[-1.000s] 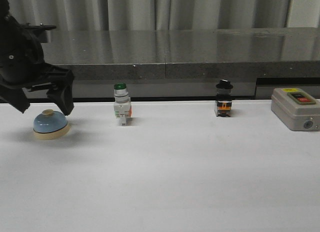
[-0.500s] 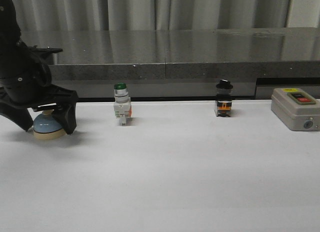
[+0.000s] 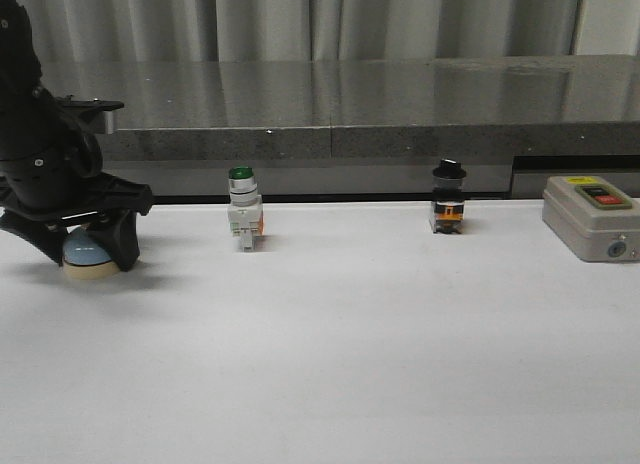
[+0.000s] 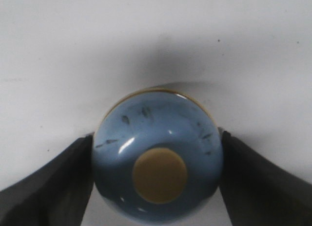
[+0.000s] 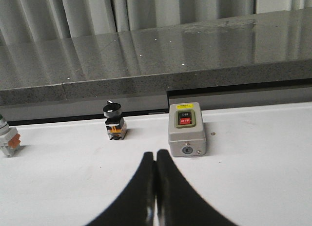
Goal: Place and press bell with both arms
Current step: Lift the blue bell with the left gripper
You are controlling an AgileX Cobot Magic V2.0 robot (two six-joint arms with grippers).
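The light-blue bell (image 3: 83, 252) with its cream base stands on the white table (image 3: 350, 344) at the far left. My left gripper (image 3: 88, 261) is down over it, a black finger on each side. In the left wrist view the fingers (image 4: 58, 182) press against both flanks of the dome of the bell (image 4: 146, 123), and the cream button sits between them. My right gripper (image 5: 156, 155) is shut with nothing in it, hovering over the table near the grey box. The right arm is outside the front view.
A green-capped white switch (image 3: 243, 212) stands right of the bell. Further right are a black-knobbed switch (image 3: 448, 206) and a grey box (image 3: 590, 218) with red and black buttons, also seen in the right wrist view as the box (image 5: 186, 131). A dark stone ledge (image 3: 400, 104) runs behind the table.
My left gripper came down from above the bell and drew its fingers in against the dome. The bell has stayed in place.
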